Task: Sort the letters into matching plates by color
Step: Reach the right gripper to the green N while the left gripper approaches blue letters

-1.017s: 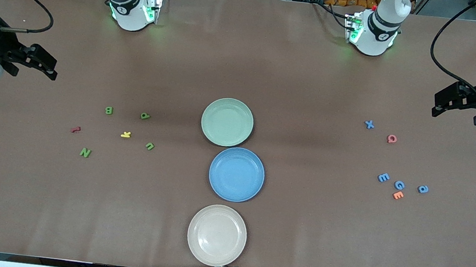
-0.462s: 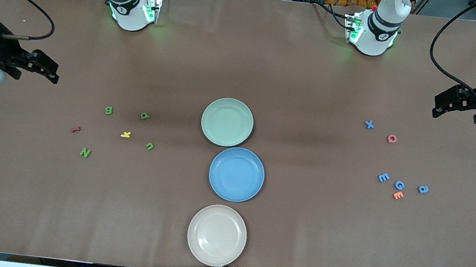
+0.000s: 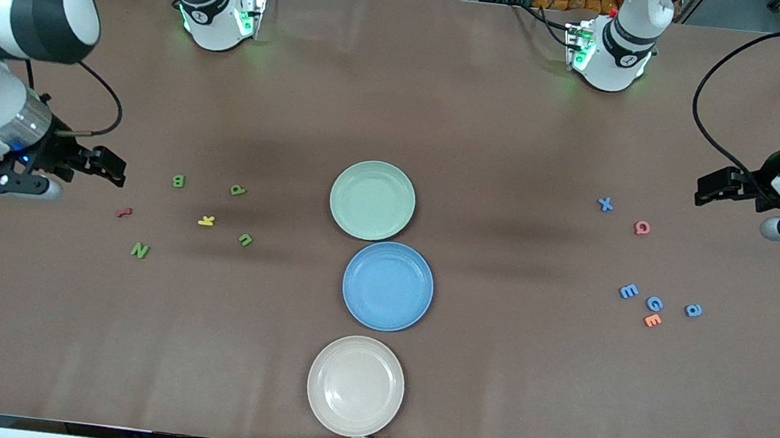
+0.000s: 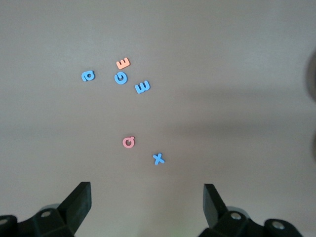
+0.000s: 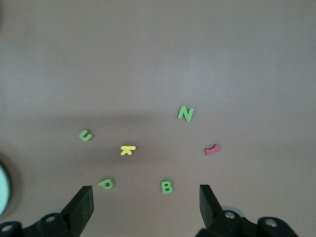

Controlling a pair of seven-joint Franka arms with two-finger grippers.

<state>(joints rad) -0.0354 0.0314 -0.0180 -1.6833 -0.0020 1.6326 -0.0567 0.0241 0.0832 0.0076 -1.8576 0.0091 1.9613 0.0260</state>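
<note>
Green letters N [image 3: 140, 250], B [image 3: 178, 181], P [image 3: 237, 190] and U [image 3: 245, 239] are scattered toward the right arm's end of the table, where the right gripper [image 3: 104, 167] is held wide open and empty over bare table. At mid-table the pale green plate [image 3: 372, 200] and the blue plate [image 3: 388, 286] are set, both bare. Blue letters X [image 3: 605, 205], E [image 3: 628, 291], G [image 3: 654, 303] and a [image 3: 693, 310] are seen below the left gripper [image 3: 708, 188], also spread wide, nothing gripped.
</note>
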